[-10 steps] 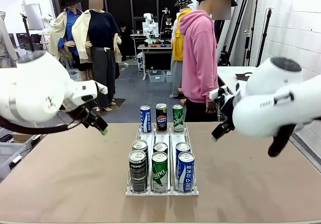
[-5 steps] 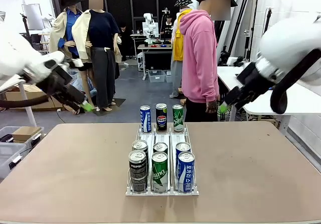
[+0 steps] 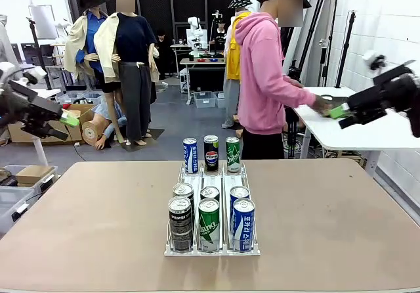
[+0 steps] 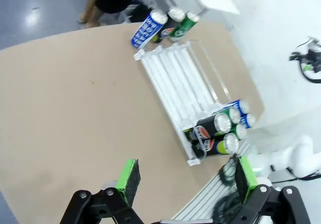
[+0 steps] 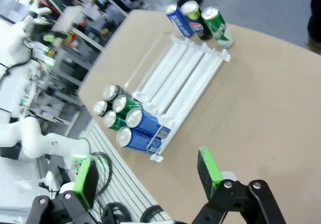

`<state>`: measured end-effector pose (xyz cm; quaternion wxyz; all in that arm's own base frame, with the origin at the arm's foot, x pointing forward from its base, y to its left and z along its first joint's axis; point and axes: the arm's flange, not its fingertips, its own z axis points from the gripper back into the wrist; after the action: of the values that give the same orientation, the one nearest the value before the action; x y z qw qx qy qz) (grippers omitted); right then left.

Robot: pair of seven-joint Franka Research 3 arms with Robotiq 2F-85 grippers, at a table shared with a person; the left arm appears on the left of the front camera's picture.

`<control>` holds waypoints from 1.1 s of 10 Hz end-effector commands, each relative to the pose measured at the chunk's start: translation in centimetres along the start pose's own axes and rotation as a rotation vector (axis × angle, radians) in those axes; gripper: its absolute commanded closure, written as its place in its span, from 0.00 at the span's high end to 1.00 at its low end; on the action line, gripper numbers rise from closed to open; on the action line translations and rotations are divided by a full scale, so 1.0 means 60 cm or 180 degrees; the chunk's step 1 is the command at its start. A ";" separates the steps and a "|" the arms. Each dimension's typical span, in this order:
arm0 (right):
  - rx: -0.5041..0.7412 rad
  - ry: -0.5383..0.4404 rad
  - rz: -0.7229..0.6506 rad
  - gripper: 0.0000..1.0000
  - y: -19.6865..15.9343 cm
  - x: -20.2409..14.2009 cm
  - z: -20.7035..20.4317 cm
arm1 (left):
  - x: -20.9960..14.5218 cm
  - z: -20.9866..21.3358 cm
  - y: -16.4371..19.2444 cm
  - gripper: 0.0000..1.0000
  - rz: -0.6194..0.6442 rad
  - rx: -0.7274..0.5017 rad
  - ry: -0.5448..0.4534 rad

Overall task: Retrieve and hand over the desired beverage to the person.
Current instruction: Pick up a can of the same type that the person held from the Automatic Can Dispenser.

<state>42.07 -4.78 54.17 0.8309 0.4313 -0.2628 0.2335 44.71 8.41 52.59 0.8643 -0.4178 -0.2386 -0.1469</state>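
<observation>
Tan counter (image 3: 341, 227), both arms raised wide of it. Left hand (image 3: 65, 119) and right hand (image 3: 338, 111) are spread and hold nothing. Drinks sit in the white rack (image 3: 210, 253), well below and between the hands: front six-can cluster (image 3: 210, 214) packed touching, three far cans (image 3: 211, 154) beyond. Person (image 3: 266, 76) stands across, with the person's hand (image 3: 321, 105) well beyond the right hand.

Risks:
- A long right arm reach clips that hand.
- Wide fingers topple neighbouring cans.
- Wrong drink gets picked, since no cue is visible.

Wrist views show the rack's bare lanes from above. Front view foreshortens them but gives the person's reach.
</observation>
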 end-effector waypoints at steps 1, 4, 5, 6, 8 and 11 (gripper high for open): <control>0.0341 -0.0224 -0.0084 1.00 -0.044 -0.024 0.033 | -0.004 0.018 0.041 1.00 0.0106 -0.0437 -0.0328; 0.0606 -0.0537 -0.0231 1.00 -0.096 -0.067 0.083 | -0.011 0.047 0.066 1.00 0.0111 -0.0620 -0.0497; 0.0655 -0.0636 -0.0251 1.00 -0.106 -0.077 0.096 | -0.015 0.064 0.089 1.00 0.0134 -0.0630 -0.0555; 0.0666 -0.0684 -0.0253 1.00 -0.110 -0.085 0.104 | -0.021 0.075 0.106 1.00 0.0191 -0.0619 -0.0582; 0.0664 -0.0783 -0.0267 1.00 -0.116 -0.096 0.117 | -0.024 0.085 0.121 1.00 0.0168 -0.0608 -0.0584; 0.0628 -0.0714 -0.0339 1.00 -0.116 -0.105 0.119 | -0.035 0.087 0.125 1.00 0.0273 -0.0554 -0.0555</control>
<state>39.85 -15.58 49.66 0.7612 0.5466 -0.3089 0.1625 45.07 17.33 49.13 0.8060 -0.5100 -0.2848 -0.0955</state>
